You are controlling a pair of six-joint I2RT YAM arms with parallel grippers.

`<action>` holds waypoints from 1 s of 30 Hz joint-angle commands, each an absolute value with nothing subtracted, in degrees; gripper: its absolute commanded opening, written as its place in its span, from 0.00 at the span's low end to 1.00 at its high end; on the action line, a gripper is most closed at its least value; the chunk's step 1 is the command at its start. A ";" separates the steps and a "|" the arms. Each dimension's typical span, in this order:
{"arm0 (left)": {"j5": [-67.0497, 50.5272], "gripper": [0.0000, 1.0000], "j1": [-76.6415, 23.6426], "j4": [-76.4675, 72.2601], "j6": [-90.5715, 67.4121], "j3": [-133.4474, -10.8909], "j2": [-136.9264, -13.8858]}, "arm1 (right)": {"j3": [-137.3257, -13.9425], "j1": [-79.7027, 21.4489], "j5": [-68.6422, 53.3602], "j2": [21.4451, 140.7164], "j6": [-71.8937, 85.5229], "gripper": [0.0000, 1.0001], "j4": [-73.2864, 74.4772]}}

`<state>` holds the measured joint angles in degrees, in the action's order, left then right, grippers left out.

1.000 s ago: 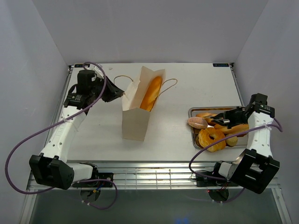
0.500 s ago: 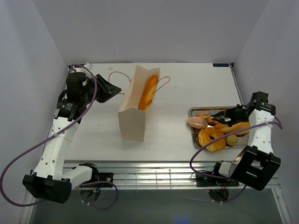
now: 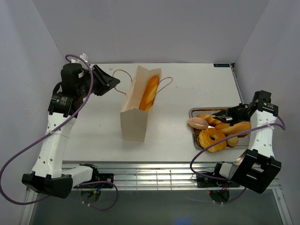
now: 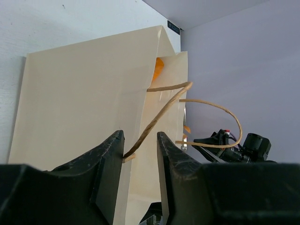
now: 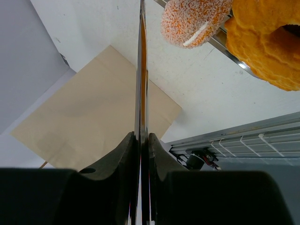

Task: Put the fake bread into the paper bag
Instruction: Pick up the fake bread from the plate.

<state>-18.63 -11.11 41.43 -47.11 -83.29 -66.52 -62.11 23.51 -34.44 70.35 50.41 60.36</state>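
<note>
One tip: my left gripper [image 4: 139, 137] is open round the handle [image 4: 164, 105] of the paper bag [image 4: 79, 103]; my right gripper [image 5: 142, 137], squeezing the tongs [image 5: 141, 70], must pinch gently.

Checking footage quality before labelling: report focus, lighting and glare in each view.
Top external: even soft light, sharp throughout, no glare on the tall tan kraft paper bag. Left wrist: the hand's black fingers are soft and dark; the bag and its thin brown cord handle are crisp. Right wrist: that hand's fingers blurred, silhouetted; the long silver metal tongs mirror orange; the pinkish round bun is sharp.
</note>
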 commanded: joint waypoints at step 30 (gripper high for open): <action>-18.37 0.00 -11.25 46.14 -45.00 -88.51 -70.31 | -62.40 27.33 -28.92 65.74 51.86 0.29 67.06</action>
